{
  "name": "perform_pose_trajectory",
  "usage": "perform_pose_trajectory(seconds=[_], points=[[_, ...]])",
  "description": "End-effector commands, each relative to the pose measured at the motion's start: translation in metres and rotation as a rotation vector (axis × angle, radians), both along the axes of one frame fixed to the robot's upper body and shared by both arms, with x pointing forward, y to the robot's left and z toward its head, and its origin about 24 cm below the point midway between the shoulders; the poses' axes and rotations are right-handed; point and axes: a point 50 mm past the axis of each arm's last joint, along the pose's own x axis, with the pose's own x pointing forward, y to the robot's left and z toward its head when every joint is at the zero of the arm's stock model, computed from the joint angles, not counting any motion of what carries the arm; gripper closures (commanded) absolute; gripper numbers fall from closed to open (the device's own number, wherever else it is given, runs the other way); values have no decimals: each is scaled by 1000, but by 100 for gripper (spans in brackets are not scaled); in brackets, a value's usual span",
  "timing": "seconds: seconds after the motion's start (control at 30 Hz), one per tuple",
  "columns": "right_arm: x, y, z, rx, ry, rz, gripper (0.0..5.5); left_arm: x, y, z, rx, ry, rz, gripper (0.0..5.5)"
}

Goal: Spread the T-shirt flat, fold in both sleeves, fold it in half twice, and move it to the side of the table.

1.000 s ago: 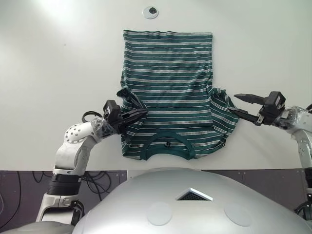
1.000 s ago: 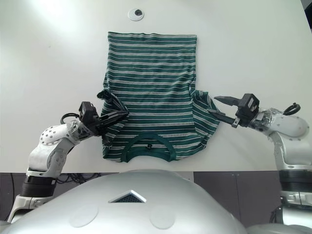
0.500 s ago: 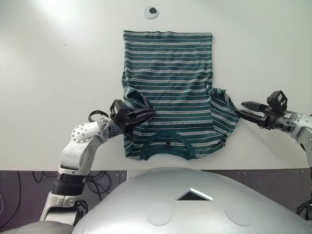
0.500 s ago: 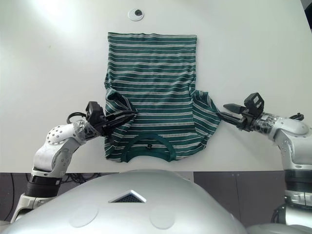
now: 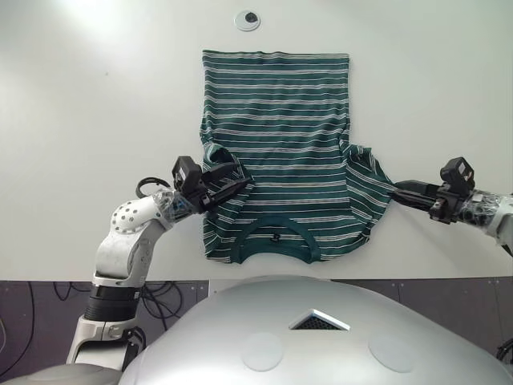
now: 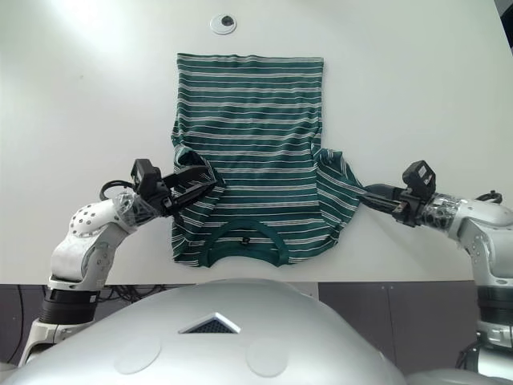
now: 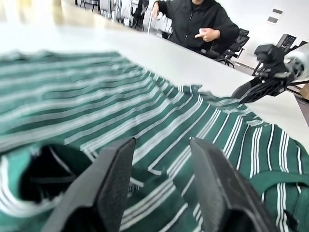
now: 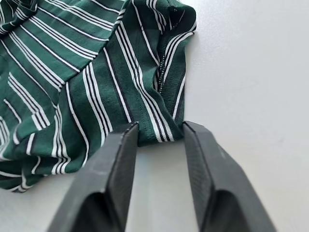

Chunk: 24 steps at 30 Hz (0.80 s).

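Bright, even light washes the white table point(image 5: 64, 120), with glare at its far left and faint shadows.

We log the left arm point(image 5: 120, 241): silver-white shell, a dotted round cap, and a black cable loop point(image 5: 147, 189) at its 1 o'clock. The right arm point(image 5: 495, 210) is the same silver. The left hand point(image 5: 243, 176) and right hand point(image 5: 398, 189) are matte black, each with two tapered fingers.

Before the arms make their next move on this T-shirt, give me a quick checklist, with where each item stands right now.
1. Left sleeve folded onto the T-shirt: ok.
2. Left tool open, holding nothing: ok.
3. Right sleeve hem sits inside the right tool: ok.
4. Right tool shut on that hem: not ok, open.
5. Right sleeve folded in: not ok, it lies outward on the table.
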Motion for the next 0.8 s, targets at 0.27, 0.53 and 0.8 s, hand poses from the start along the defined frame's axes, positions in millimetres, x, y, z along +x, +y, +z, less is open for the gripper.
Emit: perform_pose_trajectory(seconds=[0.27, 0.53, 0.8], points=[[-3, -3, -2, -27, 5, -5, 548, -12, 30, 56, 210, -421, -9, 348], [8, 23, 36, 176, -103, 31, 548, -45, 78, 36, 594, -522, -275, 348], [8, 47, 35, 200, -103, 127, 548, -63, 89, 5, 739, -452, -483, 348]])
